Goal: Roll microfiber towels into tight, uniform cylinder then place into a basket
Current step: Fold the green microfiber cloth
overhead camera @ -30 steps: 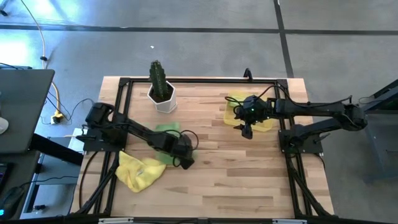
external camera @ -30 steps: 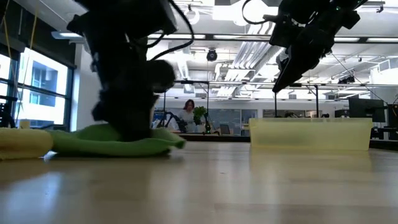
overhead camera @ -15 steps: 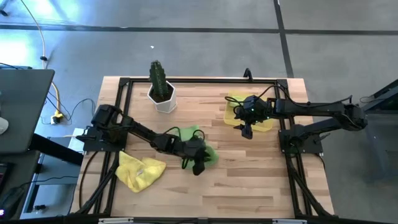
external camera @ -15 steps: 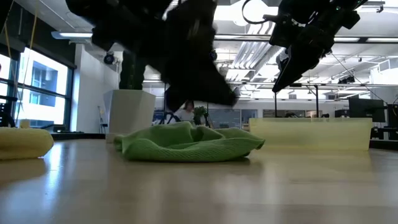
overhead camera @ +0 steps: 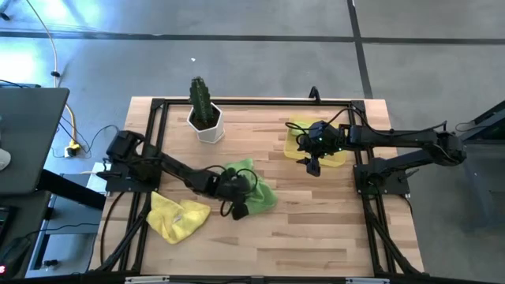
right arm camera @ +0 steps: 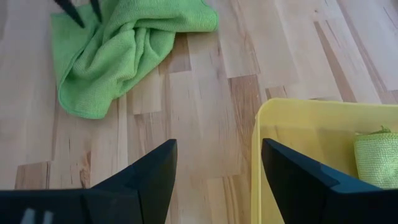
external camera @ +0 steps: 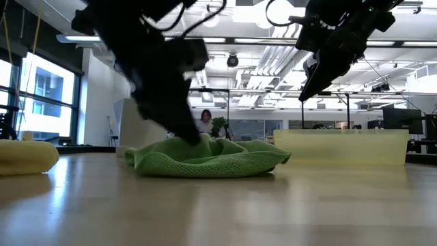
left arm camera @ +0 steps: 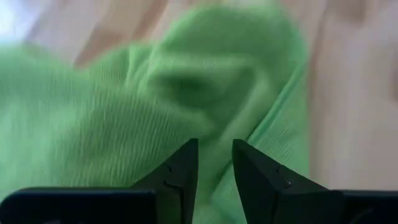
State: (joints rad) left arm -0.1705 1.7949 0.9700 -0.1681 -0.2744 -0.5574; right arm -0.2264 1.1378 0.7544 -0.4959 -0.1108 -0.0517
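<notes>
left gripper (overhead camera: pixel 238 207) is down on the crumpled green towel (overhead camera: pixel 254 188) near the middle of the table (overhead camera: pixel 316 229), and in the left wrist view its two fingers (left arm camera: pixel 180 171) stand a narrow gap apart with green cloth showing between and beyond them; whether they actually pinch a fold, i cannot tell. from table height the towel (external camera: pixel 212 158) lies in a low rumpled heap, flat on the wood, with the dark arm coming down onto its left part.

over on the left edge sits the yellow towel (overhead camera: pixel 178 216), bunched up, just beside the left arm and apart from the green one.

right gripper (overhead camera: pixel 313 166) hangs above the near edge of the basket (overhead camera: pixel 293 126), fingers spread wide with nothing between them. the right wrist view looks down past those fingers (right arm camera: pixel 152 177) at the basket's yellow wall (right arm camera: pixel 298 112), and tucked in the basket there's a rolled green towel (right arm camera: pixel 376 158), only partly in view. the same view shows the loose green towel across the bare wood, well apart from the basket.

the cactus pot (overhead camera: pixel 206 118) stands at the far side of the table, touching nothing.
</notes>
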